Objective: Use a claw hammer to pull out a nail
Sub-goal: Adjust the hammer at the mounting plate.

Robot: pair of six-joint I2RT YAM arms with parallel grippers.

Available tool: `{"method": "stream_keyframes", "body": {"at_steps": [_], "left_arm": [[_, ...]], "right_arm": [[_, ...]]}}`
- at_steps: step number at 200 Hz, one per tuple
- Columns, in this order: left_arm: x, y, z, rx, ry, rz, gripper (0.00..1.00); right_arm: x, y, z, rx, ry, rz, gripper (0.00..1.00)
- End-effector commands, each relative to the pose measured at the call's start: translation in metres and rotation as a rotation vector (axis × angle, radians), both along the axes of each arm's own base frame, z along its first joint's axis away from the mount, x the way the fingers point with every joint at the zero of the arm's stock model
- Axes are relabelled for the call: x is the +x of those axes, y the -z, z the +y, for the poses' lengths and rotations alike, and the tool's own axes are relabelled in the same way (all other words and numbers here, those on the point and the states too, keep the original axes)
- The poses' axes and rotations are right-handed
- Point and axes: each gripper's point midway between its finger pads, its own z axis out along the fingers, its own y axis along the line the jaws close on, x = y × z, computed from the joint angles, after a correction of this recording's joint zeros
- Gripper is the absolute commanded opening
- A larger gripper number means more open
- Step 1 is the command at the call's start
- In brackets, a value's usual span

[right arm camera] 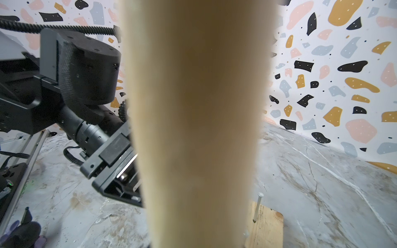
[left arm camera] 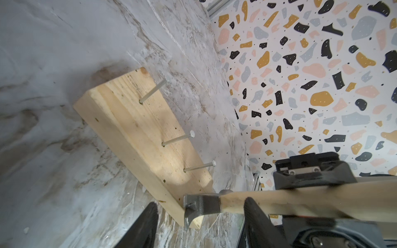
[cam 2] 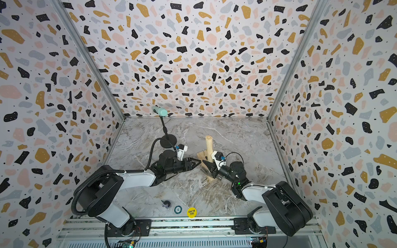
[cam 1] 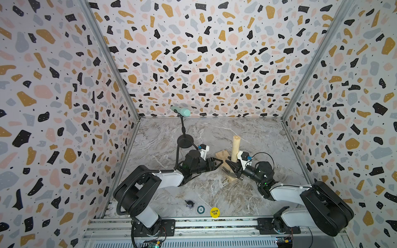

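Your right fingers (left arm camera: 311,179) are clamped on the hammer (cam 1: 235,148), handle upright, head at the block's (left arm camera: 133,128) end. Left fingers (left arm camera: 257,223) are apart and empty beside the block. Three nails (left arm camera: 177,139) stand in the block. Claw not hooked, none pulled.

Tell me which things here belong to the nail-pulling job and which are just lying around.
Job: claw hammer, nails (three), wood block holding them.
Lying about: microphone on its stand, yellow disc, green chip, small dark object.
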Motion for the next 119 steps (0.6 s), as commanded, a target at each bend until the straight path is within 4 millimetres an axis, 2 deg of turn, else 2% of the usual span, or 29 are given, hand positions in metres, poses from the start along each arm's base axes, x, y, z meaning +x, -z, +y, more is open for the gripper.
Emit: {"method": "stream_keyframes", "body": {"at_steps": [1, 69, 119], "left_arm": [[0.0, -0.001, -0.01, 0.025, 0.033, -0.029, 0.58], [-0.006, 0.013, -0.025, 0.091, 0.086, -0.025, 0.49], [-0.011, 0.018, -0.031, 0.11, 0.108, -0.018, 0.47]], "right_arm": [[-0.001, -0.048, 0.001, 0.094, -0.013, -0.15, 0.0], [-0.004, -0.046, 0.0, 0.085, -0.016, -0.147, 0.0], [-0.005, -0.043, -0.002, 0.078, -0.009, -0.143, 0.0]]}}
